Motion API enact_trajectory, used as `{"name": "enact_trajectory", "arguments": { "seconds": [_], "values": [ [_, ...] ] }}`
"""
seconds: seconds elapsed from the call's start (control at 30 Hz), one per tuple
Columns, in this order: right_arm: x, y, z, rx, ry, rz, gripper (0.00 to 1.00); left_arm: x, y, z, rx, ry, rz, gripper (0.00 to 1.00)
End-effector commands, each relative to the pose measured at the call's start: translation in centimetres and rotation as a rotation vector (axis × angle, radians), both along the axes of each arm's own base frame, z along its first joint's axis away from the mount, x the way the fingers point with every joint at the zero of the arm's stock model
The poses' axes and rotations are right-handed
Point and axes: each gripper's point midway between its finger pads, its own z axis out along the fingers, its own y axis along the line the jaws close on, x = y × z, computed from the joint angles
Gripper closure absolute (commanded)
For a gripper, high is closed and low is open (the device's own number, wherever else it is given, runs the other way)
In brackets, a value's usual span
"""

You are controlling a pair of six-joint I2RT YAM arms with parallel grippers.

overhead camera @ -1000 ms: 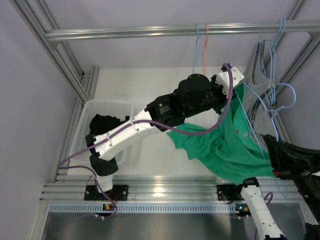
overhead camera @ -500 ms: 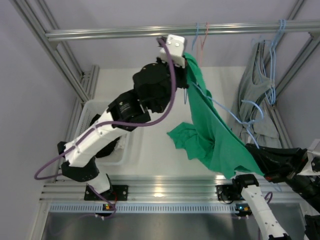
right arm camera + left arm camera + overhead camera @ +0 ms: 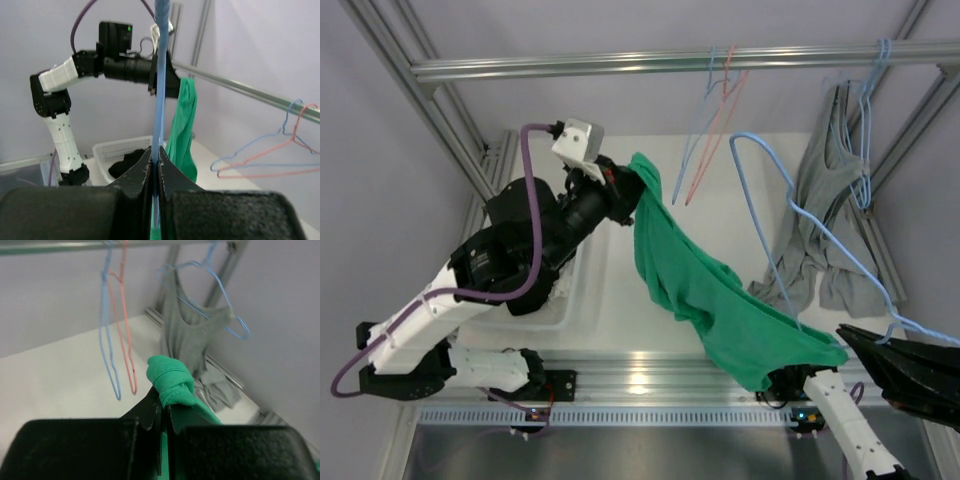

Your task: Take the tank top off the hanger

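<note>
The green tank top point(image 3: 705, 295) stretches between my two arms. My left gripper point(image 3: 623, 192) is shut on its bunched strap, which shows in the left wrist view point(image 3: 170, 377) at the left gripper point(image 3: 162, 407). My right gripper point(image 3: 855, 338) is shut on the light blue hanger point(image 3: 760, 215), which shows as a blue wire point(image 3: 161, 75) running up from the right gripper point(image 3: 156, 152). The hanger's hook and upper arms are bare. The top's lower end bunches around the hanger near the right gripper. The green top point(image 3: 184, 125) hangs beyond it.
A white basket point(image 3: 570, 305) holding dark clothes point(image 3: 127, 162) sits at the left under my left arm. Empty blue and pink hangers point(image 3: 712, 110) hang from the rail point(image 3: 620, 65). Grey tank tops point(image 3: 825, 215) hang on blue hangers at the right.
My left gripper swung left and nearer with the green strap, drawing the top off the hanger's upper part. The hanger's hook now stands bare.
</note>
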Motion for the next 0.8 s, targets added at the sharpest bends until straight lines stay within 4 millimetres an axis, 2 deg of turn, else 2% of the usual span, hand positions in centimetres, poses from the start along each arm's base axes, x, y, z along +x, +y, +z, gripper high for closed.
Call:
{"name": "enact_trajectory", "arguments": {
  "seconds": [0.0, 0.03, 0.07, 0.1, 0.13, 0.17, 0.2, 0.23, 0.27, 0.3, 0.37, 0.4, 0.43, 0.47, 0.5, 0.53, 0.6, 0.63, 0.73, 0.77],
  "values": [
    [3.5, 1.7, 3.4, 0.079, -0.015, 0.099, 1.00, -5.8, -0.7, 0.9, -0.084, -0.016, -0.321, 1.00],
    [4.7, 2.2, 3.8, 0.133, 0.042, 0.127, 1.00, -7.0, -1.5, -1.5, -0.043, 0.008, -0.406, 1.00],
    [4.5, 2.2, 6.0, 0.178, -0.065, 0.149, 1.00, -8.0, -1.6, -2.4, -0.029, 0.013, -0.455, 1.00],
    [6.9, 2.6, 5.2, 0.217, -0.025, 0.165, 1.00, -9.3, -1.2, -3.0, -0.019, 0.002, -0.514, 1.00],
    [7.4, 2.6, 5.9, 0.303, 0.007, 0.205, 1.00, -10.3, -2.0, -5.4, 0.025, 0.029, -0.584, 1.00],
    [6.1, 2.4, 7.5, 0.340, -0.133, 0.251, 1.00, -11.9, -2.5, -6.5, 0.045, 0.041, -0.684, 1.00],
    [7.8, 2.5, 6.8, 0.374, -0.096, 0.263, 1.00, -12.6, -2.6, -7.4, 0.056, 0.057, -0.719, 1.00],
    [8.9, 2.2, 7.3, 0.419, -0.080, 0.250, 1.00, -12.6, -2.9, -9.8, 0.092, 0.104, -0.726, 1.00],
    [9.2, 1.9, 7.7, 0.439, -0.102, 0.227, 1.00, -12.1, -2.9, -11.2, 0.109, 0.134, -0.695, 1.00],
    [10.4, 1.2, 7.7, 0.461, -0.114, 0.166, 1.00, -12.0, -2.5, -12.1, 0.119, 0.149, -0.678, 1.00],
    [11.7, 0.0, 8.3, 0.503, -0.139, 0.064, 1.00, -10.9, -1.7, -15.4, 0.175, 0.221, -0.591, 1.00],
    [10.5, -0.6, 9.9, 0.488, -0.170, 0.008, 1.00, -8.1, 0.1, -16.0, 0.165, 0.250, -0.392, 1.00],
    [15.7, -1.5, 7.0, 0.434, 0.025, -0.174, 1.00, -6.5, 1.5, -16.9, 0.173, 0.279, -0.267, 1.00],
    [16.5, -2.2, 6.2, 0.415, 0.096, -0.247, 1.00, -5.2, 3.7, -18.7, 0.227, 0.325, -0.132, 1.00],
    [15.8, -2.9, 6.7, 0.404, 0.112, -0.301, 1.00, -2.8, 7.0, -19.3, 0.215, 0.334, 0.110, 1.00],
    [16.9, -3.6, 4.4, 0.344, 0.194, -0.388, 1.00, -2.2, 9.1, -20.4, 0.248, 0.347, 0.210, 1.00],
    [17.2, -4.2, 2.2, 0.258, 0.234, -0.461, 1.00, -1.3, 11.2, -21.6, 0.257, 0.343, 0.344, 1.00],
    [17.7, -4.4, -0.6, 0.203, 0.330, -0.494, 1.00, -1.2, 11.5, -22.0, 0.265, 0.343, 0.363, 1.00],
    [17.9, -4.9, -4.5, 0.123, 0.404, -0.540, 1.00, -0.9, 12.1, -22.9, 0.284, 0.346, 0.402, 1.00],
    [18.7, -4.9, -6.2, 0.108, 0.443, -0.547, 1.00, -0.9, 12.3, -22.9, 0.281, 0.345, 0.408, 1.00]
  ]
}}
